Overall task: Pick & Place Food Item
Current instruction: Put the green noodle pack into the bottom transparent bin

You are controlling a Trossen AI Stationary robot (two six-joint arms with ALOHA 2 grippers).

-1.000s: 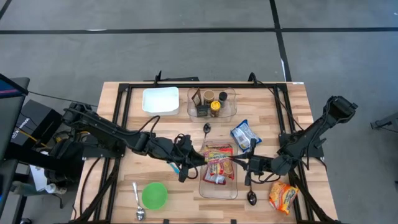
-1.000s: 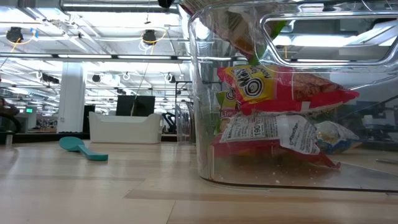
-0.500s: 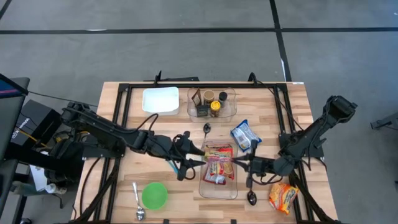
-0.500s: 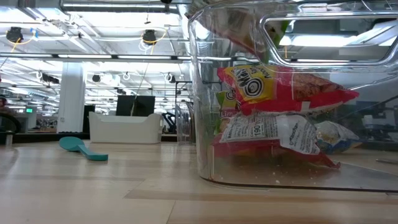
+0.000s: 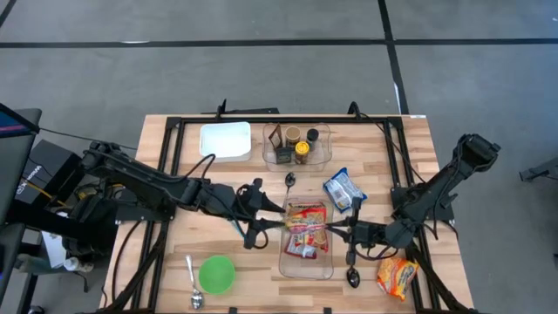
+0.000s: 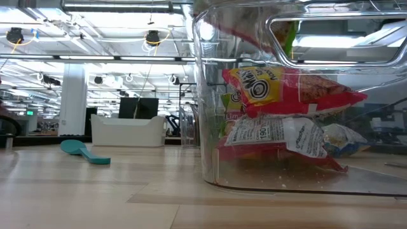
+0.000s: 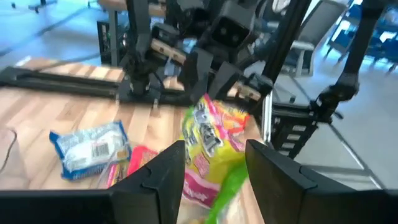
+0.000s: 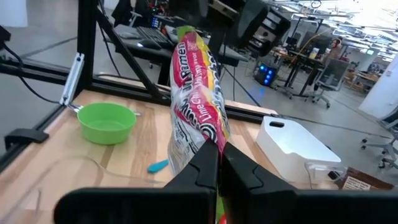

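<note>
A clear bin [image 5: 305, 262] stands at the table's middle front with red-and-yellow packets [image 6: 286, 114] lying in it. Over it my right gripper [image 5: 338, 229] is shut on a yellow, pink and green ramen packet [image 5: 305, 218], which also shows in the low view as the packet [image 6: 245, 41] near the bin's top. My left gripper [image 5: 261, 222] stands open at the bin's left side. Its fingers [image 7: 168, 177] flank the packet [image 7: 208, 140] without touching it. My right gripper pinches the ramen packet's edge [image 8: 208, 140] between its two shut fingers, coming level from the table's right side. The packet stands on edge beyond the fingertips, above the bin's inside. Whether it touches the packets below, I cannot tell.
A blue-and-white packet [image 5: 343, 189] lies right of the bin's far end, an orange packet [image 5: 397, 275] at the front right. Spoons [image 5: 353, 277] [image 5: 290, 180] [image 5: 193, 279], a green bowl [image 5: 216, 273], a white container [image 5: 225, 139] and a clear tray of jars [image 5: 296, 144] stand around.
My left gripper has opened and let go of the ramen packet. The packet stays over the bin in my right gripper, which has kept its place.
</note>
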